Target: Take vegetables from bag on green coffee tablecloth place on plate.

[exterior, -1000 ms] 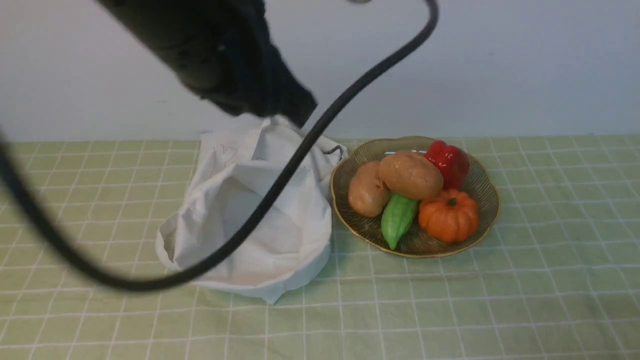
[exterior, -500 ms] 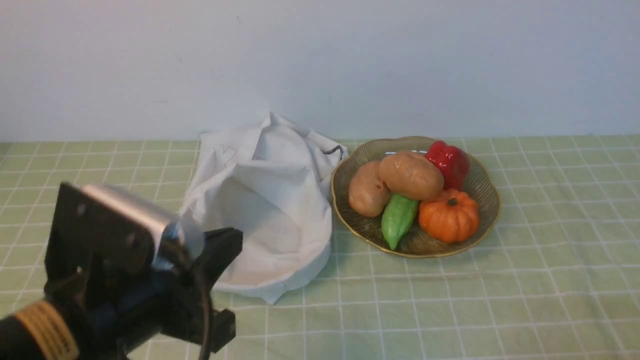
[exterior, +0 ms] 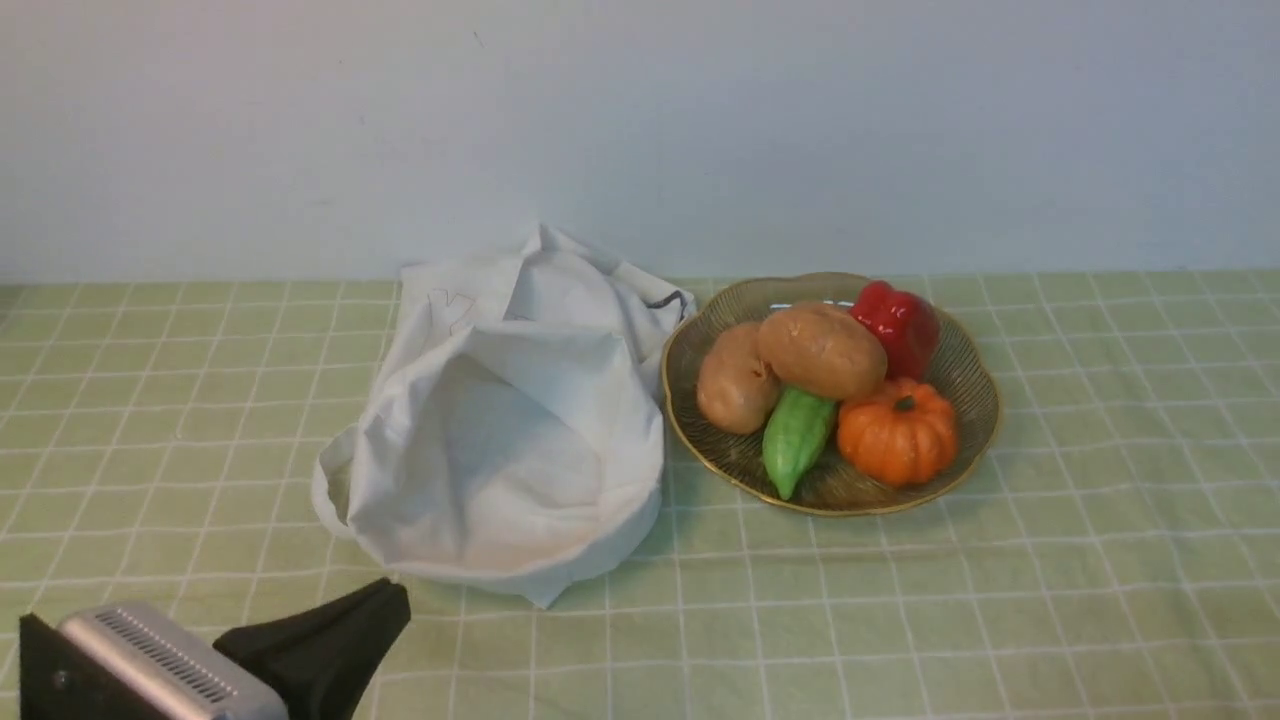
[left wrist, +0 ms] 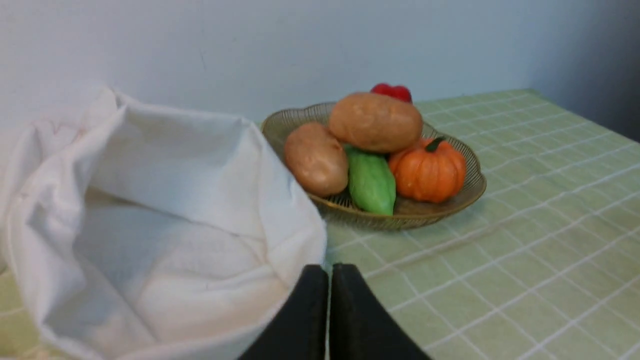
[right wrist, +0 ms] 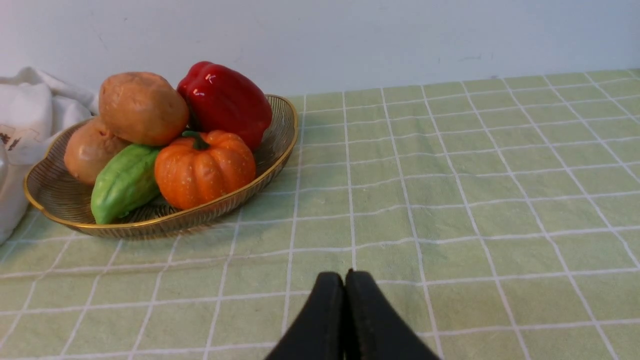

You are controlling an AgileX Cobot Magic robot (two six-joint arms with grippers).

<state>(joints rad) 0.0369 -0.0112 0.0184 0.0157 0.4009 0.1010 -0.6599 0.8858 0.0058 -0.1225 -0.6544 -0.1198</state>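
A plain wall [exterior: 640,130] fills the whole far side, left to right. It is matt and pale, white with a cool grey-blue cast, and bare apart from a few faint scuffs [exterior: 478,38]. The light is soft and even, casting only weak shadows. In the left wrist view a darker shadowed zone [left wrist: 605,60] closes off the far right corner

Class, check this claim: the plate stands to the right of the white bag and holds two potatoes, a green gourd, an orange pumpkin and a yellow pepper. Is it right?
Not quite. The pepper is red, not yellow; the right wrist view shows it best. The plate does stand right of the bag, holding the larger potato, paler potato, gourd and pumpkin.
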